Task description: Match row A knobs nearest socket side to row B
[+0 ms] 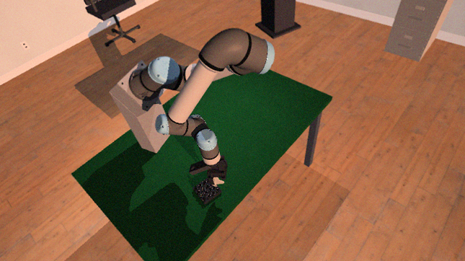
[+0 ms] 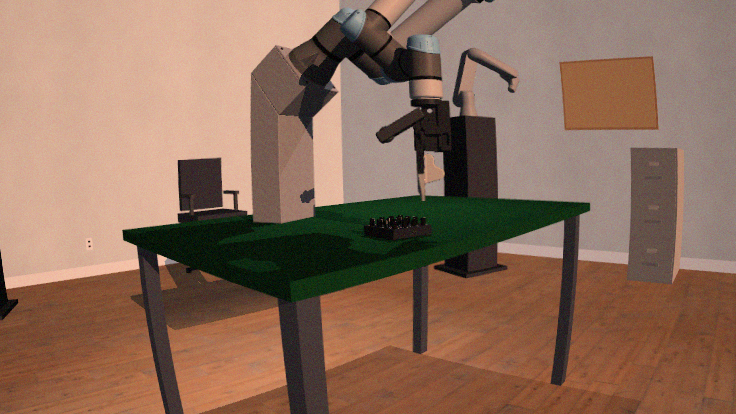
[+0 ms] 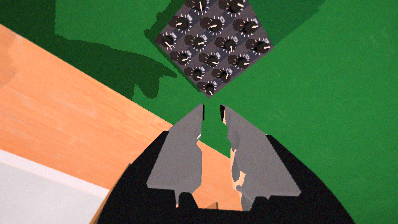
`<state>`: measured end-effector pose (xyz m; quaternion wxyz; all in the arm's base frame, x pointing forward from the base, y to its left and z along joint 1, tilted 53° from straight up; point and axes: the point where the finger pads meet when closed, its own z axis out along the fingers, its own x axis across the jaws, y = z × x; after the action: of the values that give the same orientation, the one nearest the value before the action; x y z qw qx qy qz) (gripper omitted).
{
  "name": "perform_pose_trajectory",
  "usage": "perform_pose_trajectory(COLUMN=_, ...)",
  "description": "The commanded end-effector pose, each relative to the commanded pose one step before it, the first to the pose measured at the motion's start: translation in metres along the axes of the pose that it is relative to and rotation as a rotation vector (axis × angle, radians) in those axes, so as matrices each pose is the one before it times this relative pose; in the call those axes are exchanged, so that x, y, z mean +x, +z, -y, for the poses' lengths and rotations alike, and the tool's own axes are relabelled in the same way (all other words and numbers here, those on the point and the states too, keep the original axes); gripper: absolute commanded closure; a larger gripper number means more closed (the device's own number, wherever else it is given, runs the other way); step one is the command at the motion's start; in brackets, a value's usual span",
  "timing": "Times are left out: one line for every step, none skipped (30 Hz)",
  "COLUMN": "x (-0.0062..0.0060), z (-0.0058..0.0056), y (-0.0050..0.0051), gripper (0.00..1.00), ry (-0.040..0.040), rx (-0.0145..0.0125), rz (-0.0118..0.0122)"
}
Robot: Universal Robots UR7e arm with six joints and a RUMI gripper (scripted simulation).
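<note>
The dark knob box [image 1: 211,199] [image 2: 406,232] [image 3: 214,44] sits on the green table, turned cornerwise in the wrist view, its upper end cut off by the frame. It carries rows of black knobs with white pointer lines and tick marks; the nearest-corner knob [image 3: 210,88] is closest to the fingers. Row labels and the socket cannot be made out. My gripper [image 1: 218,183] [image 2: 423,198] [image 3: 212,105] points down, above the table and short of the box's near corner in the wrist view. Its fingers are a narrow gap apart with nothing between them, touching no knob.
The green table [image 1: 283,99] [image 2: 519,216] has its edge below the fingers in the wrist view, with wooden floor [image 3: 75,125] beyond. The pale arm pedestal [image 1: 144,125] [image 2: 288,169] stands at the table's rear side. Arm shadows fall around the box.
</note>
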<state>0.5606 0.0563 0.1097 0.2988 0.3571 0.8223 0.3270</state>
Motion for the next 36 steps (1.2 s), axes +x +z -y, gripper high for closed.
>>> perform_pose_trajectory(x=-0.00169, z=-0.00205, y=0.00825, gripper=0.89, ry=-0.00445, rx=-0.00267, rz=0.00313)
perform_pose_trajectory(x=0.00000, z=0.00000, y=0.00000, gripper=0.89, ry=0.00000, rx=0.00000, rz=0.00000)
perform_pose_trajectory(x=0.00000, z=0.00000, y=0.00000, gripper=0.89, ry=0.00000, rx=0.00000, rz=0.00000)
perform_pose_trajectory(x=-0.00001, z=0.00005, y=0.00130, gripper=0.89, ry=0.00000, rx=-0.00001, rz=0.00000)
perform_pose_trajectory(x=-0.00002, z=0.00005, y=0.00132, gripper=0.89, ry=0.00000, rx=0.00000, rz=0.00000)
perform_pose_trajectory(x=-0.00002, z=0.00005, y=0.00133, gripper=0.89, ry=0.00000, rx=0.00000, rz=0.00000)
perform_pose_trajectory(x=-0.00001, z=0.00005, y=0.00133, gripper=0.89, ry=0.00000, rx=-0.00001, rz=0.00000)
perform_pose_trajectory(x=-0.00002, z=0.00005, y=0.00132, gripper=0.89, ry=0.00000, rx=-0.00001, rz=0.00000)
perform_pose_trajectory(x=-0.00002, z=0.00005, y=0.00132, gripper=0.89, ry=0.00000, rx=0.00000, rz=0.00000)
perform_pose_trajectory(x=-0.00002, z=0.00005, y=0.00130, gripper=0.89, ry=0.00000, rx=-0.00001, rz=0.00000)
perform_pose_trajectory(x=-0.00001, z=0.00005, y=0.00128, gripper=0.89, ry=0.00000, rx=-0.00001, rz=0.00000)
perform_pose_trajectory(x=-0.00002, z=0.00005, y=0.00125, gripper=0.89, ry=0.00000, rx=-0.00001, rz=0.00000)
perform_pose_trajectory(x=-0.00002, z=0.00004, y=0.00122, gripper=0.89, ry=0.00000, rx=0.00000, rz=0.00000)
perform_pose_trajectory(x=-0.00002, z=0.00004, y=0.00118, gripper=0.89, ry=0.00000, rx=-0.00001, rz=0.00000)
perform_pose_trajectory(x=-0.00001, z=0.00004, y=0.00114, gripper=0.89, ry=0.00000, rx=-0.00001, rz=0.00000)
perform_pose_trajectory(x=-0.00002, z=0.00004, y=0.00109, gripper=0.89, ry=0.00000, rx=0.00000, rz=0.00000)
perform_pose_trajectory(x=-0.00002, z=0.00004, y=0.00104, gripper=0.89, ry=0.00000, rx=0.00000, rz=0.00000)
perform_pose_trajectory(x=-0.00001, z=0.00004, y=0.00098, gripper=0.89, ry=0.00000, rx=0.00000, rz=0.00000)
perform_pose_trajectory(x=0.00000, z=0.00000, y=0.00000, gripper=0.89, ry=0.00000, rx=0.00000, rz=0.00000)
perform_pose_trajectory(x=0.00000, z=0.00000, y=0.00000, gripper=0.89, ry=0.00000, rx=0.00000, rz=0.00000)
perform_pose_trajectory(x=-0.00001, z=0.00004, y=0.00092, gripper=0.89, ry=0.00000, rx=-0.00001, rz=0.00000)
perform_pose_trajectory(x=-0.00001, z=0.00003, y=0.00085, gripper=0.89, ry=0.00000, rx=-0.00001, rz=0.00000)
perform_pose_trajectory(x=-0.00001, z=0.00003, y=0.00079, gripper=0.89, ry=0.00000, rx=0.00000, rz=0.00000)
perform_pose_trajectory(x=-0.00001, z=0.00003, y=0.00072, gripper=0.89, ry=0.00000, rx=0.00000, rz=0.00000)
perform_pose_trajectory(x=-0.00001, z=0.00002, y=0.00065, gripper=0.89, ry=0.00000, rx=0.00000, rz=0.00000)
perform_pose_trajectory(x=-0.00001, z=0.00002, y=0.00058, gripper=0.89, ry=0.00000, rx=0.00000, rz=0.00000)
perform_pose_trajectory(x=-0.00001, z=0.00002, y=0.00050, gripper=0.89, ry=0.00000, rx=0.00000, rz=0.00000)
perform_pose_trajectory(x=0.00000, z=0.00002, y=0.00043, gripper=0.89, ry=0.00000, rx=0.00000, rz=0.00000)
perform_pose_trajectory(x=0.00000, z=0.00001, y=0.00036, gripper=0.89, ry=0.00000, rx=0.00000, rz=0.00000)
perform_pose_trajectory(x=0.00000, z=0.00001, y=0.00030, gripper=0.89, ry=0.00000, rx=0.00000, rz=0.00000)
perform_pose_trajectory(x=0.00000, z=0.00001, y=0.00024, gripper=0.89, ry=0.00000, rx=0.00000, rz=0.00000)
perform_pose_trajectory(x=0.00000, z=0.00001, y=0.00018, gripper=0.89, ry=0.00000, rx=0.00000, rz=0.00000)
perform_pose_trajectory(x=0.00000, z=0.00001, y=0.00013, gripper=0.89, ry=0.00000, rx=0.00000, rz=0.00000)
perform_pose_trajectory(x=0.00001, z=-0.00001, y=0.00009, gripper=0.89, ry=0.00000, rx=-0.00004, rz=-0.00003)
perform_pose_trajectory(x=0.00002, z=-0.00003, y=0.00005, gripper=0.89, ry=0.00000, rx=-0.00009, rz=-0.00007)
perform_pose_trajectory(x=0.00000, z=0.00000, y=0.00000, gripper=0.89, ry=0.00000, rx=0.00000, rz=0.00000)
